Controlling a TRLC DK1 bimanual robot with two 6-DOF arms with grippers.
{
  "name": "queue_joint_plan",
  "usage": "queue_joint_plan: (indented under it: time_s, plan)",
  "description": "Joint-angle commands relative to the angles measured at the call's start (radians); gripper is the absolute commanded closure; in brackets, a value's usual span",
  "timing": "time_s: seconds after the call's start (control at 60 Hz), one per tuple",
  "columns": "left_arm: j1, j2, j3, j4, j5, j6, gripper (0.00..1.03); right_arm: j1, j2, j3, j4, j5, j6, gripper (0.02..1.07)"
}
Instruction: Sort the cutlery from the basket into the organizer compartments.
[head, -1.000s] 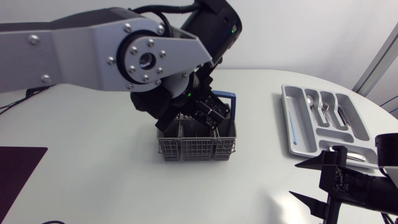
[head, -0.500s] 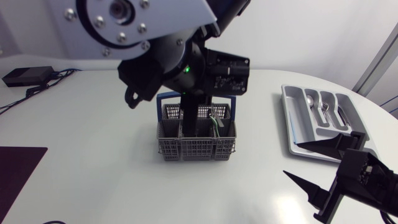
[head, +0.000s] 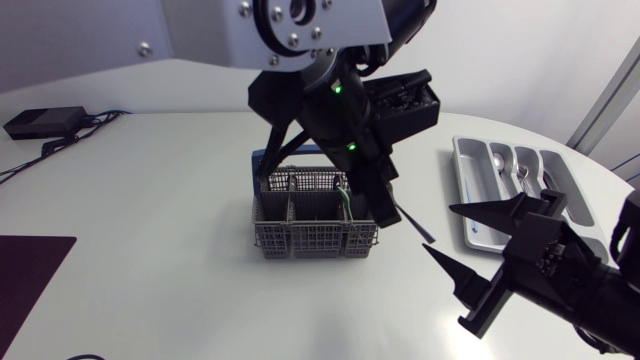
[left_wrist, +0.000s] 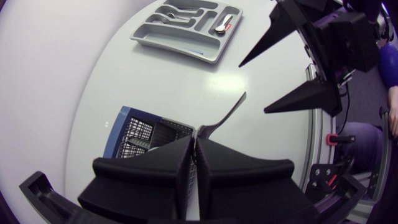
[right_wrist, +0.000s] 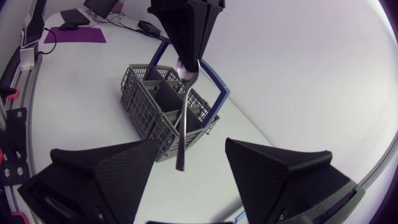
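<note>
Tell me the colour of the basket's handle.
The handle is blue, on a grey mesh basket; the right wrist view shows it best.

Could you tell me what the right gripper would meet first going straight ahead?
Probably the spoon hanging from the left gripper, then the basket behind; depth is unclear.

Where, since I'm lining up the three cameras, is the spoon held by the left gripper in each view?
Head view: the spoon slants down from the left gripper, just right of the basket.
Left wrist view: spoon sticking out ahead of the shut left gripper, past the basket.
Right wrist view: spoon hanging handle-down before the basket, ahead of the right gripper.
Shared landmark: the grey basket with its blue handle.
</note>
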Motion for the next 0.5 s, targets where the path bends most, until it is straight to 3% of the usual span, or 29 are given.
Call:
queue_joint_plan:
  time_s: [0.0, 0.217, 0.483]
  plan:
    - [0.026, 0.042, 0.051, -0.014, 0.032, -0.091, 1.00, 0.042, 0.045, 0.025, 0.032, 0.039, 0.043, 0.37]
    - [0.018, 0.068, 0.077, -0.017, 0.067, -0.155, 1.00, 0.086, 0.131, 0.036, 0.112, 0.099, 0.057, 0.56]
    - [0.027, 0.097, 0.114, -0.050, 0.136, -0.212, 1.00, 0.170, 0.284, 0.056, 0.227, 0.239, 0.014, 0.66]
